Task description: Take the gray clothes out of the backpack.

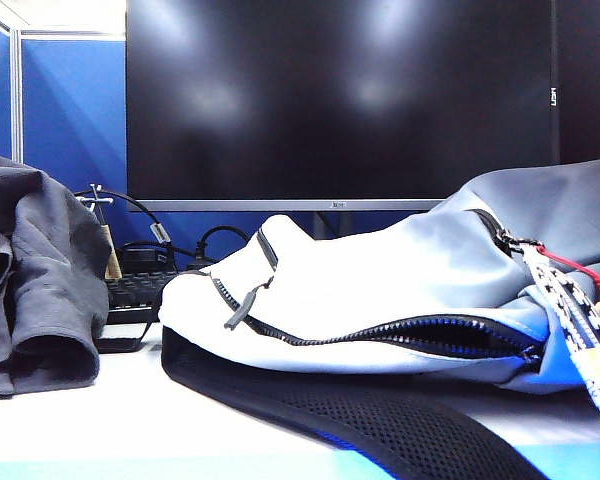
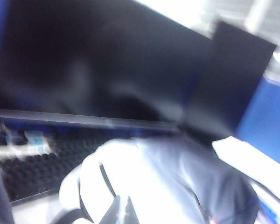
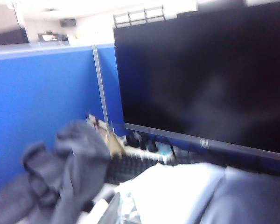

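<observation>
The gray clothes (image 1: 30, 280) lie in a crumpled heap on the table at the far left, outside the backpack (image 1: 380, 290). The pale backpack lies on its side across the middle and right, and its black zipper (image 1: 430, 335) stands partly open. Neither gripper shows in the exterior view. In the blurred left wrist view, my left gripper (image 2: 123, 212) is shut and empty, raised above the backpack (image 2: 149, 186). My right gripper (image 3: 119, 212) also looks shut with nothing in it. It hangs above the edge of the backpack (image 3: 177, 191), with the gray clothes (image 3: 60, 172) beside it.
A big dark monitor (image 1: 340, 100) fills the back, with a black keyboard (image 1: 140, 290) and cables under it. Blue partition walls (image 1: 70, 110) stand behind on the left. The backpack's black mesh strap (image 1: 380, 420) spreads toward the front edge, and a patterned cord with red string (image 1: 580, 290) hangs at the right.
</observation>
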{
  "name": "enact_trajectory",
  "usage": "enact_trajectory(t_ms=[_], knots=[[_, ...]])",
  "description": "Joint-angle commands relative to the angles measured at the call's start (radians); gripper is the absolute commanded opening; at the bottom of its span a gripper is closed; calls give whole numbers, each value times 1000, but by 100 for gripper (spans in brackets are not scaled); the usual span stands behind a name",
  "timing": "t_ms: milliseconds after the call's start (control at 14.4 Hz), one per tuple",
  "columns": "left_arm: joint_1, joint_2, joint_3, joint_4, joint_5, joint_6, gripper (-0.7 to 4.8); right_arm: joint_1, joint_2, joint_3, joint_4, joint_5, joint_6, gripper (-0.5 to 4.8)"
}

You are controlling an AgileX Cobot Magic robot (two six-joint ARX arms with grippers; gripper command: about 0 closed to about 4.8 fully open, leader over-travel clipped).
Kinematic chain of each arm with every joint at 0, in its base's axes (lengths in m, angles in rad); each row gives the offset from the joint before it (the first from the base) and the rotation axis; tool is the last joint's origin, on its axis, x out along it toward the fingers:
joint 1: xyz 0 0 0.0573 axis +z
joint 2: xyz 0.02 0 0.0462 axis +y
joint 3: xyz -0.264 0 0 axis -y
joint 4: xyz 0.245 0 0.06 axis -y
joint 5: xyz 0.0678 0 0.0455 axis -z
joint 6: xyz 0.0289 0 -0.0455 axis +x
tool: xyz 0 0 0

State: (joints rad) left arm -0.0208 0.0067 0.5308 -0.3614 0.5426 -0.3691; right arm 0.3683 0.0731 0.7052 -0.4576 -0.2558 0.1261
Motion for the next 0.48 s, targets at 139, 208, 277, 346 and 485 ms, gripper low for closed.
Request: enact_trajectory(t_ms=[139,208,277,346,485], knots=[[3,-3,-155,143,-121,82,-6,0,-70,-211,81,93,-37,-7],[3,-3,-211,196,-154,85,-6,0,-63,-272,129,108,-37,-7],[3,-3,-256,222,-223,81,-6,0,-58,-335,198,124,-38,-5],[3,-3,-293,233,-277,80,-6,0,-58,-396,259,172,-38,-5],[4,-3,-319,230,-330,53,-6,0,-60,-469,279,216,-35,-5]])
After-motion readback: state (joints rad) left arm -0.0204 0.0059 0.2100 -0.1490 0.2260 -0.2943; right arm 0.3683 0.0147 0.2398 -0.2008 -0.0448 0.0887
